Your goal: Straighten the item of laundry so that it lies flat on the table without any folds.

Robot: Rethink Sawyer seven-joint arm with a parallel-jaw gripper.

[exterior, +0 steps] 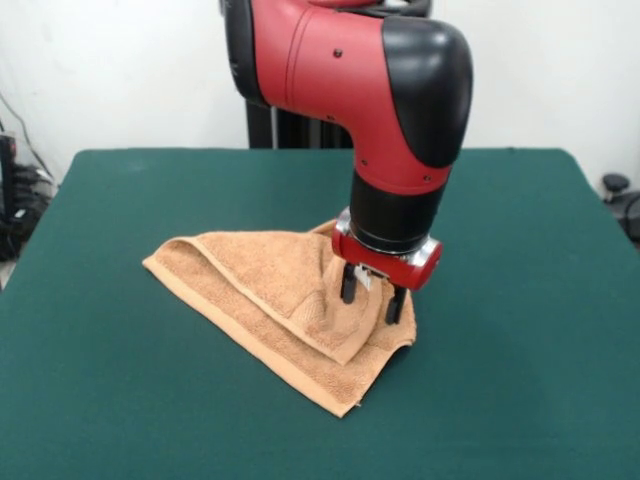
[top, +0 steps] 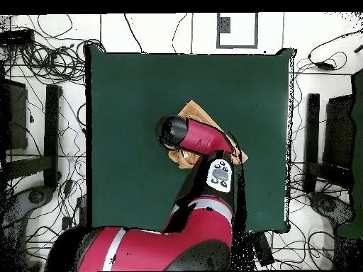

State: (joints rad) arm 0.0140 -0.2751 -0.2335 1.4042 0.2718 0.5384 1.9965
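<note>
The item of laundry (exterior: 250,285) is an orange-tan towel lying crumpled near the middle of the green table (exterior: 110,400), with one flap folded over itself and a corner pointing at the front edge. My gripper (exterior: 371,298) points straight down over the towel's right part. Its black fingers (exterior: 348,284) stand apart, tips touching the cloth on either side of a raised fold, so it is open. In the overhead view the arm hides the gripper and most of the towel (top: 196,112); only a few of the towel's corners show on the table (top: 127,92).
Green table surface extends on every side of the towel. Cables and equipment stands (top: 49,120) lie on the floor around the table. A dark object (exterior: 615,184) sits beyond the table's right corner.
</note>
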